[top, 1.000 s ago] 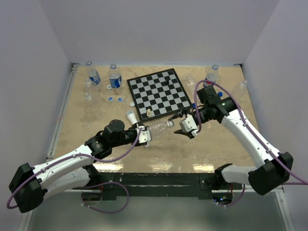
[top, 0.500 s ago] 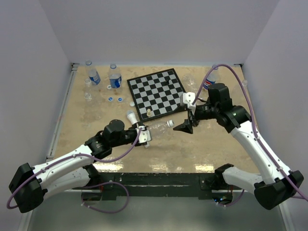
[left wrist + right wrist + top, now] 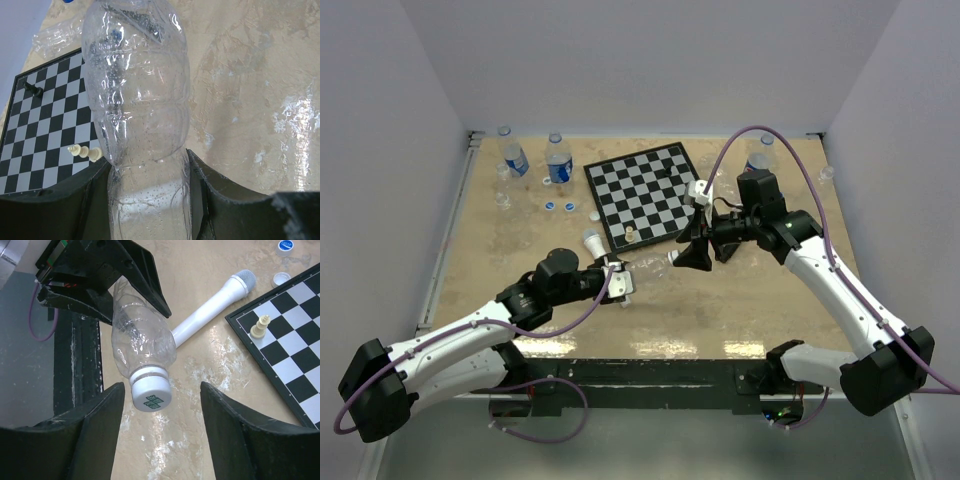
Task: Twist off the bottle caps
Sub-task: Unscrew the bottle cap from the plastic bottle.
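Observation:
A clear plastic bottle [image 3: 648, 266] [image 3: 135, 100] is held level above the table, my left gripper [image 3: 620, 279] [image 3: 147, 200] shut on its lower body. Its white cap [image 3: 672, 257] [image 3: 151, 394], marked with a green logo, points at my right gripper [image 3: 688, 256] [image 3: 161, 405]. That gripper is open, its fingers [image 3: 100, 425] standing on either side of the cap with a gap on both sides. More bottles [image 3: 558, 160] stand at the back left, and loose caps [image 3: 567, 207] [image 3: 285, 245] lie beside them.
A chessboard [image 3: 648, 193] [image 3: 295, 340] lies just behind both grippers, with a pale chess piece [image 3: 630, 236] [image 3: 260, 326] near its front edge. A white microphone [image 3: 590, 240] [image 3: 215, 300] lies left of the board. Another bottle [image 3: 757, 160] stands at the back right.
My right arm has turned its gripper to face the cap, with the fingers now on either side of it. The left arm and its bottle have not moved.

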Action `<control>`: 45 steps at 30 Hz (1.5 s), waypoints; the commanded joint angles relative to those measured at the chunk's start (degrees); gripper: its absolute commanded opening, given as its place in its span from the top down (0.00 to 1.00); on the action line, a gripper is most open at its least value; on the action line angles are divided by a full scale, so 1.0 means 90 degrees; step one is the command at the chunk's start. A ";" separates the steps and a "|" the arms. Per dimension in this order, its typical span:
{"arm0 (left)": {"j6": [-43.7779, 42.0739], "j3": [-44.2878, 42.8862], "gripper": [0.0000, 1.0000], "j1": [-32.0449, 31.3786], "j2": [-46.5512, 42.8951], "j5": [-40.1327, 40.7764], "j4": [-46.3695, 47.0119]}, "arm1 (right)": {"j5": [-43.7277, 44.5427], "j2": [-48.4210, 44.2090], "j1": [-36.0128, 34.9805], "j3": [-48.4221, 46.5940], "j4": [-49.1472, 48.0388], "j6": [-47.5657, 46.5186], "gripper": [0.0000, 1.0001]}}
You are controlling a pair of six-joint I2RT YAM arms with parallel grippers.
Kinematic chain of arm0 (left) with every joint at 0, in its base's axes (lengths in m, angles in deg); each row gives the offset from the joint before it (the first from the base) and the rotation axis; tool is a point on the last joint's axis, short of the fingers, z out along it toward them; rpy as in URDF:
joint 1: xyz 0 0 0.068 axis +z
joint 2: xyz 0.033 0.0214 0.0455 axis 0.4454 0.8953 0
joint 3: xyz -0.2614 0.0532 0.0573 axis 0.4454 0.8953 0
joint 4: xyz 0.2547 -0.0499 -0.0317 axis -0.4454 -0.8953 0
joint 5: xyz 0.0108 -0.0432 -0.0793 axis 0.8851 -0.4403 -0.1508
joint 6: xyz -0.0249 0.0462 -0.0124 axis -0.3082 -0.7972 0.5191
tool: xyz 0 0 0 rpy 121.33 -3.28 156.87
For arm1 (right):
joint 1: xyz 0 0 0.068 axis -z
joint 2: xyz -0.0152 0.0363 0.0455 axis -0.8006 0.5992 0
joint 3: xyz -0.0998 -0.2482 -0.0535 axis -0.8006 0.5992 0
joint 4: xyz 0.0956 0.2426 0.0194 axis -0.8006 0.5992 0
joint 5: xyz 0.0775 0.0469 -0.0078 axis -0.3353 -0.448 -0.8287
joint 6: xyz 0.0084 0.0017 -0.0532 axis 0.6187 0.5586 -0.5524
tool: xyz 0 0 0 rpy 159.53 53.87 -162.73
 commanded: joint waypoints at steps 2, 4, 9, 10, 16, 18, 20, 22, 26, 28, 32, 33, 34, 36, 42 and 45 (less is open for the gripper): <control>-0.0059 -0.0058 0.96 0.0019 -0.0124 -0.0124 0.0409 | -0.0210 0.0022 0.0028 -0.0078 0.0173 -0.0051 0.44; -0.0059 -0.0057 0.96 0.0019 -0.0134 -0.0114 0.0409 | -0.0307 0.0100 0.0028 -0.0146 0.0349 -0.0198 0.49; -0.0059 -0.0057 0.96 0.0019 -0.0134 -0.0104 0.0409 | -0.0473 0.0324 0.0018 -0.0342 0.0788 -0.0714 0.60; -0.0059 -0.0057 0.97 0.0019 -0.0134 -0.0104 0.0390 | -0.0522 0.0363 0.0028 -0.0400 0.0905 -0.0851 0.65; -0.0069 -0.0067 0.97 0.0019 -0.0124 -0.0104 0.0399 | -0.0825 0.0530 0.0018 -0.0800 0.1550 -0.1867 0.79; -0.0059 -0.0057 0.97 0.0019 -0.0114 -0.0114 0.0399 | -0.0932 0.0608 0.0018 -0.0976 0.1900 -0.2479 0.82; -0.0069 -0.0057 0.97 0.0019 -0.0104 -0.0124 0.0409 | -0.1011 0.0676 0.0019 -0.1249 0.2369 -0.3310 0.95; -0.0069 -0.0057 0.97 0.0019 -0.0075 -0.0143 0.0409 | -0.1059 0.0638 0.0018 -0.1445 0.2984 -0.4693 1.00; -0.0059 -0.0057 0.97 0.0019 -0.0085 -0.0153 0.0409 | -0.0953 0.0063 0.0018 -0.1028 0.3045 -0.7679 1.00; -0.0059 -0.0057 0.97 0.0019 -0.0085 -0.0124 0.0409 | -0.0632 -0.0027 0.0018 -0.0792 0.3084 -0.9304 1.00; -0.0069 -0.0057 0.97 0.0019 -0.0095 -0.0133 0.0399 | -0.0444 0.0110 0.0038 -0.0616 0.3114 -1.0217 0.98; -0.0069 -0.0067 0.97 0.0019 -0.0095 -0.0133 0.0399 | -0.0580 0.0139 0.0038 -0.0586 0.3123 -1.0140 0.95; -0.0059 -0.0067 0.97 0.0019 -0.0095 -0.0133 0.0399 | -0.0687 0.0130 0.0038 -0.0557 0.3114 -0.9975 0.91; -0.0069 -0.0067 0.97 0.0019 -0.0114 -0.0143 0.0390 | -0.0815 0.0081 0.0057 -0.0518 0.3113 -0.9692 0.78; -0.0030 -0.0077 0.97 0.0019 -0.0105 -0.0231 0.0409 | -0.1196 -0.0066 0.0184 -0.0489 0.2841 -0.8121 0.43; -0.0030 -0.0067 0.97 0.0019 -0.0056 -0.0241 0.0409 | -0.1255 -0.0163 0.0233 -0.0391 0.2762 -0.7632 0.31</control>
